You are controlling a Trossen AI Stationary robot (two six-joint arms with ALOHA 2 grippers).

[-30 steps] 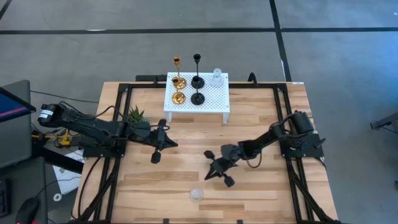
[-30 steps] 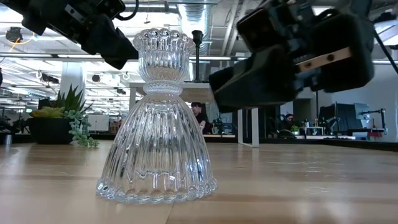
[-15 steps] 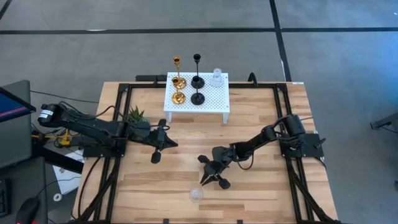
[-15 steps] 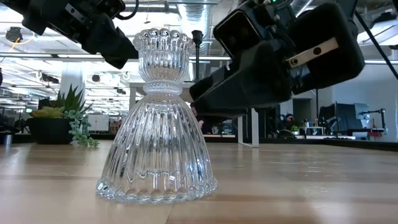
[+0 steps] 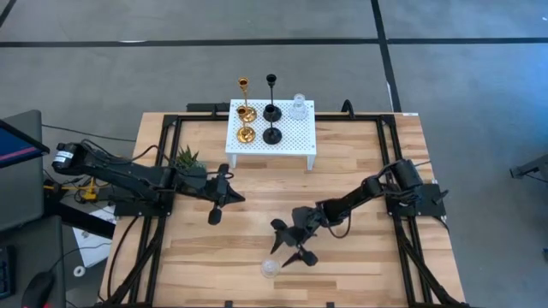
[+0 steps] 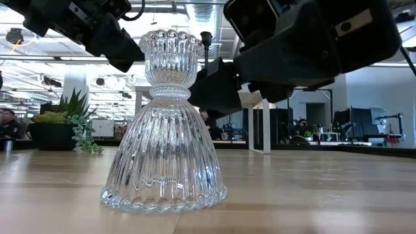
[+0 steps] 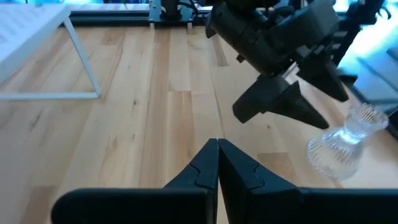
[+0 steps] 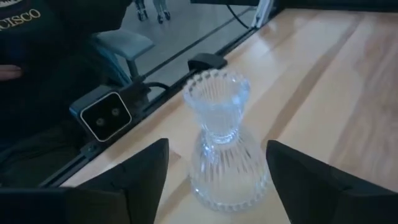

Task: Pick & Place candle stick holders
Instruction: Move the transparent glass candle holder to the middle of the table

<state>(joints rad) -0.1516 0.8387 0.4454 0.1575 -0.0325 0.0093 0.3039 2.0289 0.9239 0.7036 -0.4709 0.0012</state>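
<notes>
A clear glass candle stick holder point(image 5: 270, 268) stands upright on its wide ribbed base near the table's front edge point(image 6: 162, 130). My right gripper point(image 5: 285, 246) is open just beside it, on its far right side. In the right wrist view its two fingers point(image 8: 146, 177) stand on either side of the holder point(image 8: 224, 149) without touching it. My left gripper point(image 5: 214, 208) is shut and waits over the table's left half, clear of everything. On the white stand point(image 5: 291, 141) at the back stand two gold holders point(image 5: 246, 134), two black ones point(image 5: 271, 135) and a clear one point(image 5: 298, 107).
A small green plant point(image 5: 187, 158) sits by the left arm. The white perforated stand rests on thin legs at the table's far middle. Black frame rails point(image 5: 163, 171) run along the table's left and right sides. Bare wood lies between the stand and the glass holder.
My right gripper has moved toward the table's near edge and a little left, up to the clear glass holder, and has opened its fingers wide. The holder has stayed where it was.
</notes>
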